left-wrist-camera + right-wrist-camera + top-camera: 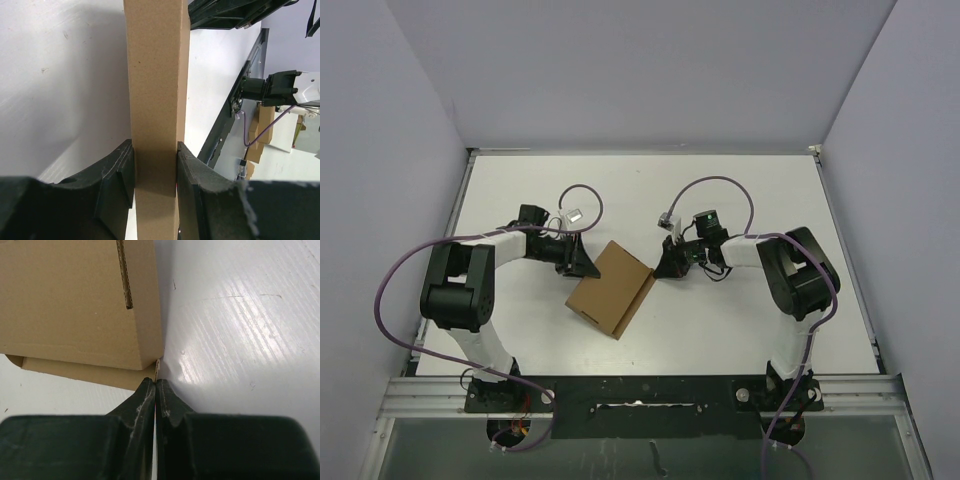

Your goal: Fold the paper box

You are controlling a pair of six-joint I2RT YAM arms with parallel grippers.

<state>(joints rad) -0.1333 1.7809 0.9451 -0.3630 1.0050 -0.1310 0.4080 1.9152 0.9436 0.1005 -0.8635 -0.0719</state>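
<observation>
The paper box [611, 288] is a flat, slim brown cardboard box lying at the table's middle. My left gripper [584, 264] is at the middle of its upper left edge. In the left wrist view the jaws [155, 146] are shut on the box's narrow side [157, 75], one pad on each face. My right gripper [662, 268] is at the box's right corner. In the right wrist view its fingers [156, 381] are pressed together on a thin cardboard edge that sticks out from the corner of the box [70, 305]. A slit [125, 275] shows in the box's top face.
The white table [750, 200] is walled in by grey panels at the back and sides. A black rail [640, 392] with the arm bases runs along the near edge. Loose brown cardboard [262, 131] shows beyond the table edge in the left wrist view.
</observation>
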